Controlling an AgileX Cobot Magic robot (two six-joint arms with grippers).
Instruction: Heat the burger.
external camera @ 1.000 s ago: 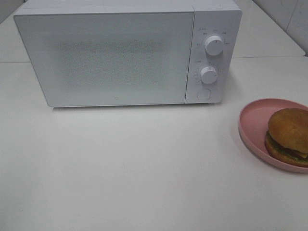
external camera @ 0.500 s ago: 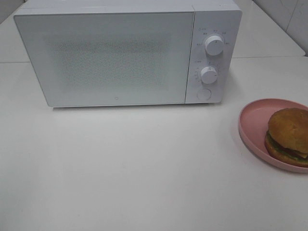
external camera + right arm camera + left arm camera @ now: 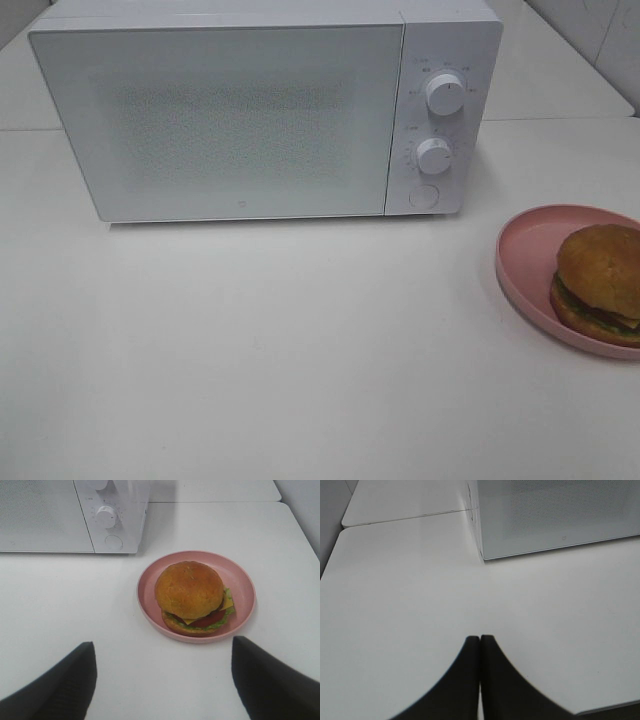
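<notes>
Burger [image 3: 192, 597] handling is judged soft, light and easily squashed, so the pink plate [image 3: 245, 587] rim is better gripped by the spread right jaws, while the left jaws are pressed together.

Nothing has shifted since a second ago: the burger [image 3: 600, 270] sits exactly where it was on its pink plate [image 3: 520, 250], and the microwave [image 3: 220, 120] door is shut as before.

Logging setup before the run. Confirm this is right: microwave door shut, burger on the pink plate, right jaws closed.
One thing is wrong: the right jaws are open, standing wide apart in the right wrist view. The microwave door is shut, and the burger sits on the pink plate.
</notes>
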